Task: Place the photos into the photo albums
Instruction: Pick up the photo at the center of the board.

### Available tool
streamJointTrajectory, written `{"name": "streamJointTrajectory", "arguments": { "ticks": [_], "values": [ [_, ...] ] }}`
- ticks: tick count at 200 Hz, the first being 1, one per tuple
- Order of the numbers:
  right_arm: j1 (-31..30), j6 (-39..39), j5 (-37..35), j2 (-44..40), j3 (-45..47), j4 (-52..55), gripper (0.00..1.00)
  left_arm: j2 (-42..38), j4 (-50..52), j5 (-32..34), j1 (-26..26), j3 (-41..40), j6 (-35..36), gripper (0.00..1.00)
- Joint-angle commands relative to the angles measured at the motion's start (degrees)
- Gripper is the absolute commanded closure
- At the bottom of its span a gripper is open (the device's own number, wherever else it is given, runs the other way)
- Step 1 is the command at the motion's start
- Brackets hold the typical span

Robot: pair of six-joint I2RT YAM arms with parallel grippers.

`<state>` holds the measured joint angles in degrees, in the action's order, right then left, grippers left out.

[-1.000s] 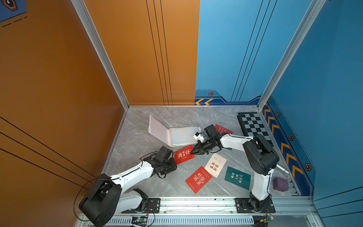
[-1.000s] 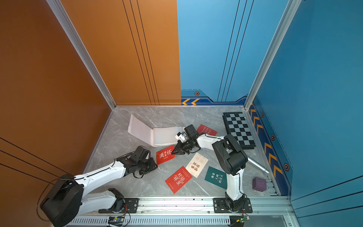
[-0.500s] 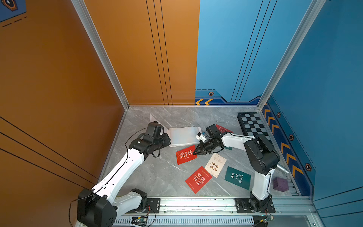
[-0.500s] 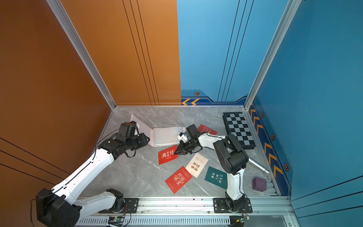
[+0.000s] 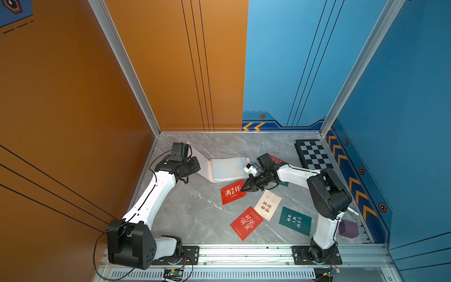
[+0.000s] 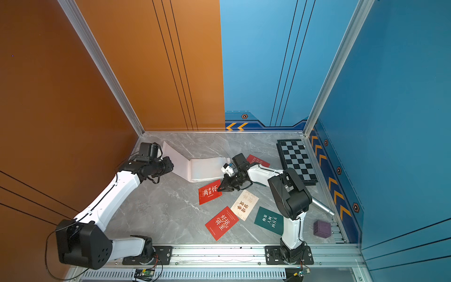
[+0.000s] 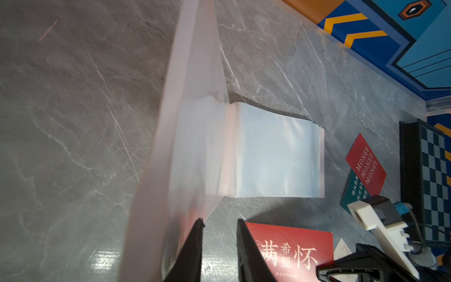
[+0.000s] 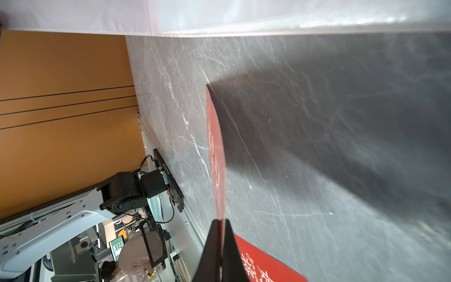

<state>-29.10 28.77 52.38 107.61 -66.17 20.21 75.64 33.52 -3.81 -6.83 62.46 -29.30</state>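
Beside the photo album (image 5: 227, 168), along its long edge, the right gripper (image 5: 244, 188) is clenched on the edge of a red card (image 5: 233, 191), which it holds lifted off the table. At the album's other end the left gripper (image 7: 220, 221) has its jaws apart with nothing between them. The raised cover (image 7: 185, 122) stands just beside one finger; contact cannot be told. The clear sleeve pages (image 7: 273, 151) lie flat. A cream card (image 5: 267, 205), a second red card (image 5: 246, 222) and a green card (image 5: 295, 221) lie farther from the album, beyond the held card. A MONEY card (image 7: 366, 166) lies off the album's page end.
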Motion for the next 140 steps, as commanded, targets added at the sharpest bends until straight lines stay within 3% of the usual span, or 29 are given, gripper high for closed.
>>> {"name": "streamJointTrajectory", "arguments": {
  "ticks": [1,49,118,140],
  "values": [
    [1.8,-3.4,1.9,-3.3,-3.8,5.4,1.0,1.3,1.8,1.5,2.1,1.0,3.1,0.74],
    [2.7,-10.5,3.9,-2.2,-12.2,14.4,1.0,4.1,1.3,4.4,4.2,-1.2,4.4,0.74],
    [2.6,-7.1,-1.2,2.0,-22.7,14.6,1.0,8.8,-3.6,6.2,8.2,-8.7,2.9,0.75],
    [2.5,-6.0,-1.7,4.1,-26.6,14.7,1.0,9.1,-7.9,3.6,10.5,-12.1,2.8,0.76]
  ]
}}
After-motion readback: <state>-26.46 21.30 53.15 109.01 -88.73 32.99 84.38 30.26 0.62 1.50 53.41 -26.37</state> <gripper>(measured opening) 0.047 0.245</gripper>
